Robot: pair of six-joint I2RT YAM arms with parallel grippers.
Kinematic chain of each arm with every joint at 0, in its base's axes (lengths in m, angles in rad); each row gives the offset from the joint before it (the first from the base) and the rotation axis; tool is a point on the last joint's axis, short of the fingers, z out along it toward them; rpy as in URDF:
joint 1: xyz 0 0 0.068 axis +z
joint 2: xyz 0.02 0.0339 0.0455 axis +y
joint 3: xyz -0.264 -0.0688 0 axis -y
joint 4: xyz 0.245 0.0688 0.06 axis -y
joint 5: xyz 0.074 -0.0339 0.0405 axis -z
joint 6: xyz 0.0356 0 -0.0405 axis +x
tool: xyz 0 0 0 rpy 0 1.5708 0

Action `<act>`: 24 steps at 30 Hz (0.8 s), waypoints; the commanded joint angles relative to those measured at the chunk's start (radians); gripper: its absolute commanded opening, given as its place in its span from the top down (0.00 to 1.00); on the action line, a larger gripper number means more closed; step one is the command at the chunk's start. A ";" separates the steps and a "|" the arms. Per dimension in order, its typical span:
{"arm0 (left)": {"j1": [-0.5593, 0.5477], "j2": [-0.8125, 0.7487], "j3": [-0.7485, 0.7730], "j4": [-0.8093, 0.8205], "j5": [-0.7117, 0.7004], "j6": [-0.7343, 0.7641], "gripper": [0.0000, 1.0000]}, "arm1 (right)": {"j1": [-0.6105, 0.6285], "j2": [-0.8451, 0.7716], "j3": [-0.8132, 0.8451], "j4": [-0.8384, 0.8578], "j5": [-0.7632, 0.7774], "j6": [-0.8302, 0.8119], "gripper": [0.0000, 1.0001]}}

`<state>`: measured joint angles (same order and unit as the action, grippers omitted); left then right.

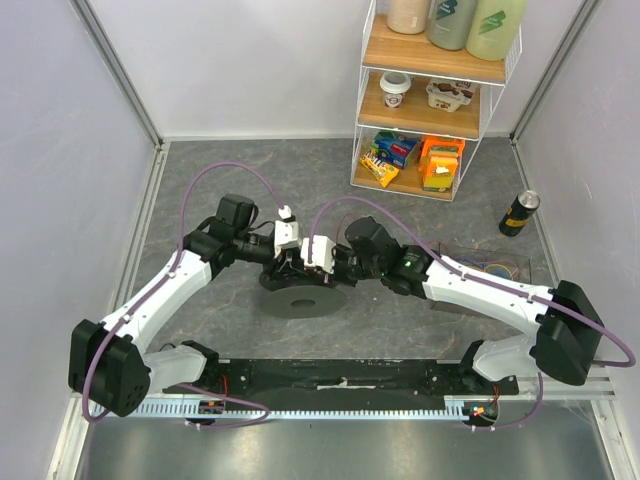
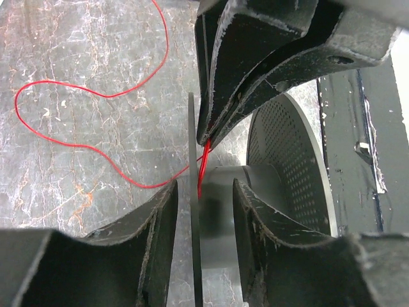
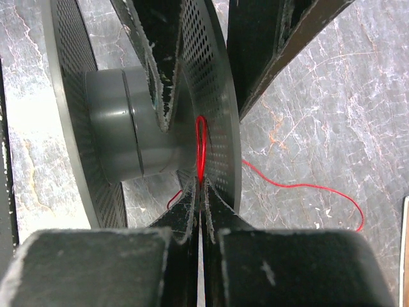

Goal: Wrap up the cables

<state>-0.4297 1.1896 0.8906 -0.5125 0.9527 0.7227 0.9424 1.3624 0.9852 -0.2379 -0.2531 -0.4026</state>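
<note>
A dark grey spool (image 1: 300,300) lies on the marble table under both grippers. A thin red cable (image 2: 64,89) loops over the table and runs in onto the spool's hub (image 3: 108,115). My right gripper (image 3: 201,185) is shut on the red cable (image 3: 307,187) right at the perforated flange; its pinched tips also show in the left wrist view (image 2: 208,135). My left gripper (image 2: 204,185) is open and straddles the thin flange (image 2: 192,256), one finger outside it and one beside the hub, with gaps on both sides. In the top view the left gripper (image 1: 291,264) and the right gripper (image 1: 326,270) meet over the spool.
A white wire shelf (image 1: 430,100) with snacks and bottles stands at the back right. A black can (image 1: 519,213) stands right of it. More coloured cables lie in a clear tray (image 1: 495,267) on the right. A black cable duct (image 1: 340,380) runs along the near edge.
</note>
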 commanded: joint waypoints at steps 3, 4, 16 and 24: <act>-0.004 -0.012 -0.038 0.071 0.049 -0.014 0.56 | 0.018 -0.006 -0.033 0.144 0.015 0.065 1.00; -0.004 -0.008 -0.041 0.072 0.047 -0.011 0.56 | 0.018 -0.008 -0.036 0.153 0.018 0.073 1.00; -0.004 0.001 -0.056 0.086 0.050 -0.002 0.67 | 0.027 -0.002 -0.072 0.264 0.018 0.128 1.00; -0.004 -0.001 -0.065 0.089 0.049 0.004 0.85 | 0.027 0.007 -0.082 0.295 0.015 0.151 1.00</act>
<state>-0.4278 1.1896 0.8383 -0.4343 0.9768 0.7223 0.9649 1.3628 0.9051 -0.0433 -0.2386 -0.2714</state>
